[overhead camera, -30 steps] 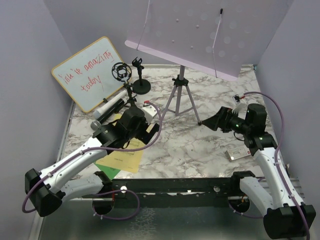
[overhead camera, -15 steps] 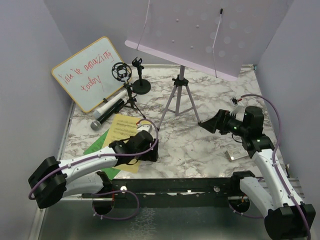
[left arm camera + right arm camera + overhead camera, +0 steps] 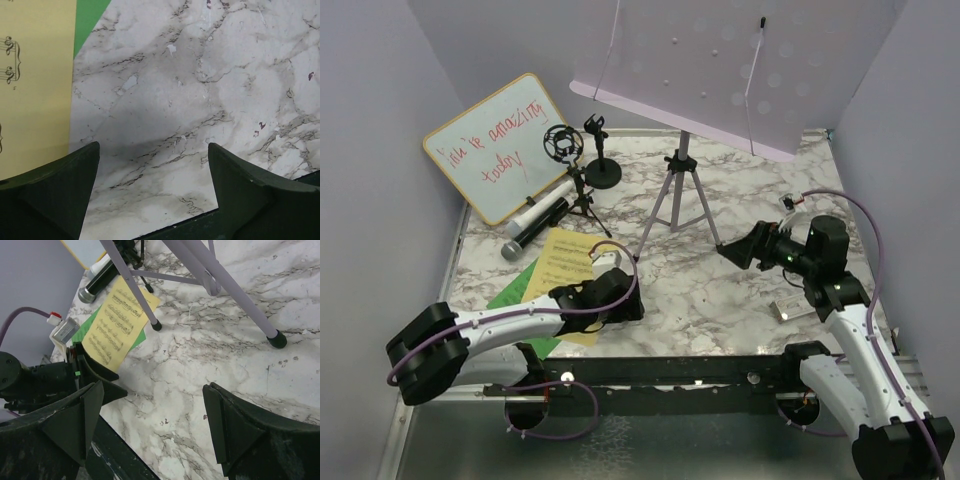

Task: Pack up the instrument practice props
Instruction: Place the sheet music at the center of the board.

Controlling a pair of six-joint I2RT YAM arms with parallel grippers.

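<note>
The yellow music sheet (image 3: pixel 563 272) lies on the green one (image 3: pixel 516 298) at the near left; both show at the left edge of the left wrist view, yellow (image 3: pixel 35 75) and green (image 3: pixel 91 19). My left gripper (image 3: pixel 628 304) stands open low over bare marble (image 3: pixel 152 165), just right of the sheets. Two grey-headed microphones (image 3: pixel 534 226) lie below the black ring-mount tripod (image 3: pixel 563 148) and the round-base holder (image 3: pixel 601 172). The lilac music rack (image 3: pixel 710 70) stands on its tripod (image 3: pixel 678 196). My right gripper (image 3: pixel 735 248) hangs open and empty (image 3: pixel 152 395), right of the rack's legs (image 3: pixel 220 282).
A wood-framed whiteboard (image 3: pixel 495 145) leans against the left wall. A small flat white device (image 3: pixel 797 306) lies on the marble under the right arm. Purple walls close in the left, back and right. A black rail (image 3: pixel 670 372) runs along the near edge.
My left arm has pulled back from beside the microphones toward the near edge, uncovering the far part of the yellow sheet. The right gripper has barely moved.
</note>
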